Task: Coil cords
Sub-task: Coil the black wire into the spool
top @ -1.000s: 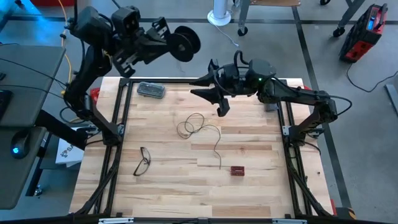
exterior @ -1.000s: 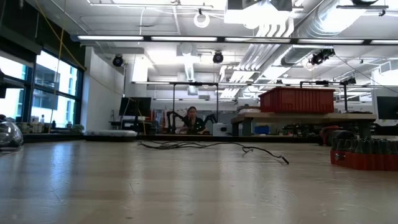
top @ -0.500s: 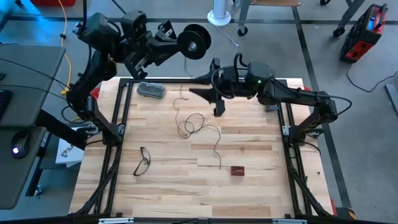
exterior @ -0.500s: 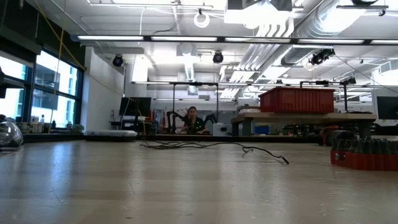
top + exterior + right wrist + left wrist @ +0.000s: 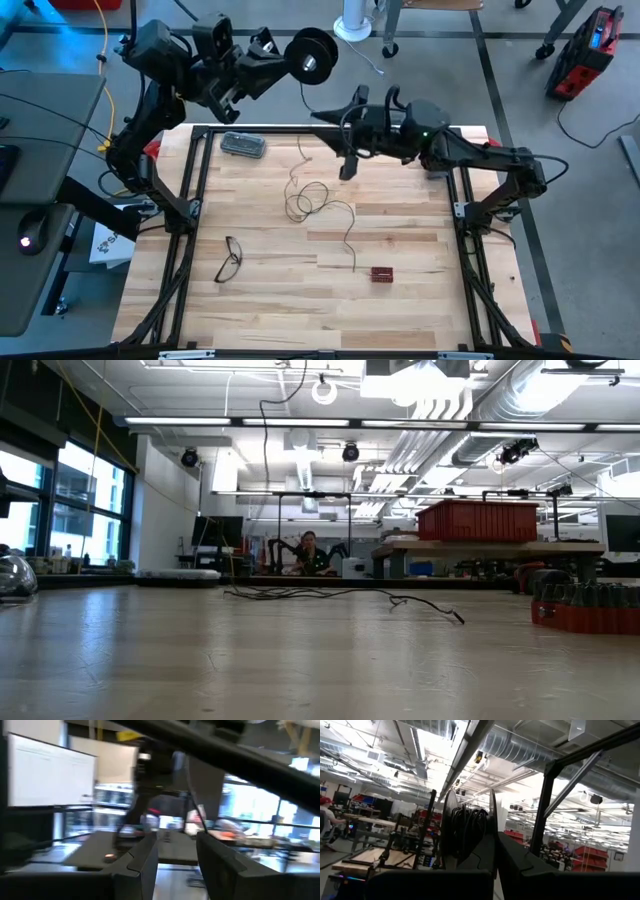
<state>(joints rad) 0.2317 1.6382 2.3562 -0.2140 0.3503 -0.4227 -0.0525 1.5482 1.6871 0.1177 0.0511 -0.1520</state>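
Over the wooden table (image 5: 400, 300), the left gripper (image 5: 275, 55) clamps the reel (image 5: 310, 55) aloft mid-winding; the half-open right gripper (image 5: 345, 130) must guide the slack wire (image 5: 310, 195).

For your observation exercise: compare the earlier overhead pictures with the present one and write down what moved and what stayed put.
The left claw, shut on the reel, kept it past the table's far edge, moving it only slightly rightward. The wire rose with it: its upper end now climbs from the table toward the reel, and the low view newly shows it hanging from above. The right claw turned and shifted slightly, holding nothing. The eyeglasses, the red block and the wire's loops stayed put.
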